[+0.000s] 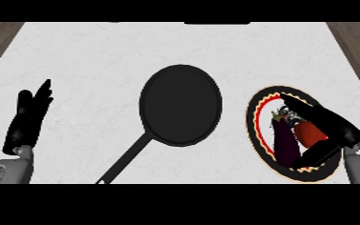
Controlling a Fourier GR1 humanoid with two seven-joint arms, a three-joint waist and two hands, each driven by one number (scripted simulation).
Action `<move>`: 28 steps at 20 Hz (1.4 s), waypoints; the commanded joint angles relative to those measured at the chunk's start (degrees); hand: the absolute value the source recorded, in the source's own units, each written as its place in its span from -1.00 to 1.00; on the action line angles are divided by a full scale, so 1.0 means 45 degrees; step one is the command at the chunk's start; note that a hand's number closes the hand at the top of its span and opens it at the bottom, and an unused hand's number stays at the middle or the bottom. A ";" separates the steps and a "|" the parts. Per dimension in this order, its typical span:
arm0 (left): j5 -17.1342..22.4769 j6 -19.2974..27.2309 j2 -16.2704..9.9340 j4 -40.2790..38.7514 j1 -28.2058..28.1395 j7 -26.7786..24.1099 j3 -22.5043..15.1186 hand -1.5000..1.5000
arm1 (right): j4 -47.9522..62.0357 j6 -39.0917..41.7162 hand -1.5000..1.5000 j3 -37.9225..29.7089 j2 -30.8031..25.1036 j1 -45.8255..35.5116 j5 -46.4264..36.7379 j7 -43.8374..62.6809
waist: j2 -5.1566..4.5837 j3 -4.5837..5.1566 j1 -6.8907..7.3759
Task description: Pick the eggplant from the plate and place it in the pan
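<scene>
A dark purple eggplant [285, 142] lies lengthwise on a round plate [254, 119] with a black rim and a red and yellow zigzag ring, at the counter's right side. My right hand [336, 129] hovers over the plate's right half, open. Its fingers stretch up-left past the eggplant's stem end, and its thumb points down-left near the eggplant's lower end. A red patch shows between thumb and fingers. The black pan [181, 105] sits in the middle of the counter, with nothing in it. My left hand [28, 119] rests open at the left edge, fingers up.
The pan's long handle [130, 156] runs down-left toward the front edge of the white counter [98, 57]. Brown strips of floor show at the counter's far corners.
</scene>
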State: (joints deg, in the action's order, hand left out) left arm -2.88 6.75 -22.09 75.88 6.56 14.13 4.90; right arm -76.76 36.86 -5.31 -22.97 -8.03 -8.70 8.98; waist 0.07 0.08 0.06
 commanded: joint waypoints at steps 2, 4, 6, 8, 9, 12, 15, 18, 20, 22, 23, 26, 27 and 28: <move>-0.0243 -0.0428 0.0248 -0.0241 0.0097 -0.0175 0.0409 0.00 | 0.0115 0.0069 -1.00 0.0117 0.0294 0.0458 -0.0714 -0.0263 | -0.0015 -0.0017 -0.0019; -0.0291 -0.0261 0.0221 0.1613 -0.0425 0.1162 0.0164 0.00 | 0.0956 -0.0019 -1.00 0.0201 0.0268 0.0034 -0.1012 -0.0609 | -0.0009 -0.0024 0.0049; -0.0164 -0.0872 0.0001 0.0009 -0.0250 -0.0484 0.0825 0.00 | -0.0008 0.0179 1.00 0.0116 0.0532 -0.0662 -0.0684 0.0591 | -0.0012 -0.0016 0.0012; -0.0163 -0.0789 0.0084 -0.1220 0.0835 -0.0382 0.0847 0.00 | 0.0452 -0.1436 1.00 0.0796 0.0771 -0.0227 -0.2407 -0.1700 | -0.0033 -0.0018 -0.0027; -0.0197 -0.0559 0.0126 0.0727 -0.0143 0.0523 0.0669 0.00 | 0.0830 -0.1749 1.00 0.0512 0.0237 0.0066 -0.2779 -0.2709 | -0.0013 -0.0028 0.0056; -0.0513 -0.0688 0.0382 0.0470 -0.0228 0.0136 0.0720 0.00 | 0.1271 -0.2022 1.00 0.0458 0.0445 -0.0220 -0.3180 -0.2602 | -0.0017 -0.0020 0.0023; -0.0534 -0.0677 0.0474 0.0378 0.0197 0.0682 0.0950 0.00 | 0.0963 -0.2195 1.00 0.0307 0.0675 -0.0074 -0.3224 -0.2355 | -0.0015 -0.0019 0.0003; -0.0862 -0.0548 0.0751 0.0568 0.0238 0.0666 0.0761 0.00 | 0.1332 -0.2011 1.00 -0.0176 0.0500 0.0016 -0.2938 -0.2870 | -0.0014 -0.0020 -0.0003; -0.0552 -0.0994 0.0486 -0.0214 0.0118 -0.0100 0.1068 0.00 | -0.0452 -0.2751 1.00 0.0379 0.0760 0.1028 -0.3675 -0.1757 | 0.0004 -0.0011 -0.0092; -0.0746 -0.0566 0.0383 -0.0155 -0.0148 -0.0062 0.1190 0.00 | -0.1772 -0.3840 1.00 0.1243 0.0343 0.1958 -0.5524 -0.0703 | 0.0118 0.0036 -0.0424; -0.0652 -0.0576 0.0417 0.0080 -0.0384 0.0036 0.1224 0.00 | -0.2075 -0.4434 1.00 0.1518 0.0157 0.2380 -0.6431 -0.0332 | 0.0192 0.0050 -0.0466; -0.0648 -0.0724 0.0182 0.0089 -0.0551 -0.0026 0.1317 0.00 | -0.3458 -0.5259 1.00 0.1945 -0.0530 0.3380 -0.8384 0.1075 | 0.0315 0.0097 -0.0834; -0.0645 -0.0606 0.0362 0.0114 -0.0410 0.0149 0.1256 0.00 | -0.4367 -0.5574 1.00 0.2120 -0.0381 0.3953 -0.8721 0.1331 | 0.0292 0.0071 -0.0960; -0.0652 -0.0486 0.0462 -0.0148 -0.0556 -0.0078 0.1346 0.00 | -0.5666 -0.5751 1.00 0.2364 -0.0029 0.4234 -0.8943 0.1907 | 0.0257 0.0075 -0.0924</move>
State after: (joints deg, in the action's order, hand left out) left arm -5.69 3.74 -20.55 75.88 5.01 14.41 10.50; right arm -92.14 15.33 1.88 -23.56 4.15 -40.98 10.14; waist 1.55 0.92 -2.77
